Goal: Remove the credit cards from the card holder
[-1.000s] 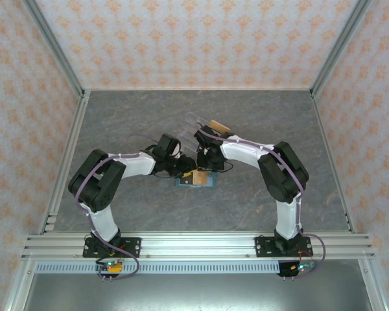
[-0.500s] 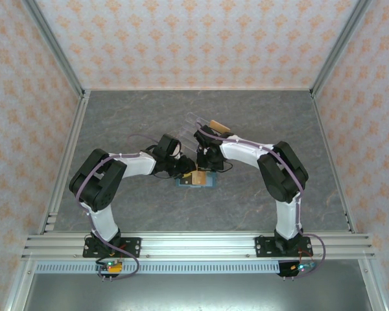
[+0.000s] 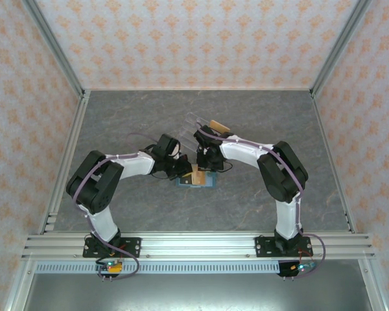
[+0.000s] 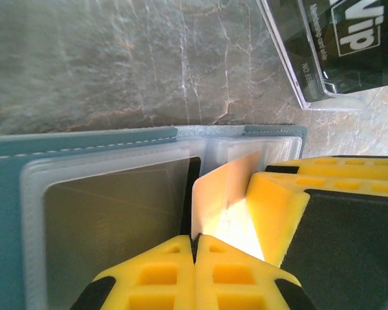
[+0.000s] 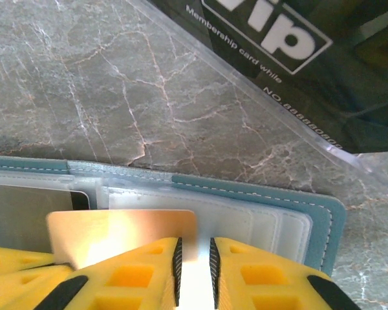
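The teal card holder [image 3: 205,182] lies open on the table between both arms, clear sleeves facing up [image 4: 84,143] [image 5: 258,188]. A pale gold credit card [image 3: 196,173] stands up out of its middle pocket [image 4: 223,194] [image 5: 116,229]. My left gripper [image 3: 188,172] is shut on that card's near edge [image 4: 195,244]. My right gripper [image 3: 207,166] rests low at the card, jaws a narrow gap apart [image 5: 194,261], nothing visibly clamped between them. A dark card [image 4: 116,219] sits in the left sleeve.
A clear acrylic stand [image 3: 204,122] holding a black VIP membership card [image 4: 339,39] [image 5: 278,45] sits just behind the holder, close to both grippers. Framed walls enclose the grey marble table [image 3: 129,116] on three sides.
My left jaws have closed onto the gold card, which now stands more upright out of the holder. The right gripper has narrowed slightly; both arms have barely shifted.
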Robot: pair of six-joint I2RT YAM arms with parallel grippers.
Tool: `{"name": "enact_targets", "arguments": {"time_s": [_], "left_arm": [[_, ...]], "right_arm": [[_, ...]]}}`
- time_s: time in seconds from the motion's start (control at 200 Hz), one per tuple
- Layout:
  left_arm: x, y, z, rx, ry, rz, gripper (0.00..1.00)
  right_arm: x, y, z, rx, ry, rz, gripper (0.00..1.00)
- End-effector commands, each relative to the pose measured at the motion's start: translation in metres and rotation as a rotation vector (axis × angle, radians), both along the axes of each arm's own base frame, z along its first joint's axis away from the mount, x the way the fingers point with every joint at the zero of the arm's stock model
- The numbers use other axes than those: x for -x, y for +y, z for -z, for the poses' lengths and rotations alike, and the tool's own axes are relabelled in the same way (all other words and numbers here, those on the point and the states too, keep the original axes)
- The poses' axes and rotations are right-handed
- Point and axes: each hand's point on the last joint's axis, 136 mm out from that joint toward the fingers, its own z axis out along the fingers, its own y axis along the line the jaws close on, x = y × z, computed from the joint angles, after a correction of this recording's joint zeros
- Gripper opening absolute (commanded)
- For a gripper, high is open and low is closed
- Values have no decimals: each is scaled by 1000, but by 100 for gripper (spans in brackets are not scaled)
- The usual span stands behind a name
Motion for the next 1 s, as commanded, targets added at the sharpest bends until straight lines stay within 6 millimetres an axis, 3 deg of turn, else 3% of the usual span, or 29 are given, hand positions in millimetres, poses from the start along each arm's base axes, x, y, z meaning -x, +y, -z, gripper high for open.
{"name": "enact_targets", "arguments": {"time_s": [0.0, 0.19, 0.365, 0.626, 0.801, 0.996], "left_arm": [[1, 23, -7, -71, -22, -20, 0], [3, 40, -23, -97, -57, -27, 0], [3, 56, -42, -116, -98, -41, 0], [-4, 51, -89, 2, -214, -76, 0], [-9, 52, -119, 64, -282, -116, 0], [-18, 51, -148, 167, -341, -165, 0]], "right_arm": [[1, -14, 4, 39, -2, 33, 21], [-4, 5, -27, -112, -57, 2, 28], [-9, 26, -68, -310, -142, -45, 47], [-10, 40, -98, -505, -168, -105, 67], [-24, 41, -123, -730, -160, -70, 70], [-36, 47, -129, -877, -128, -43, 69]]}}
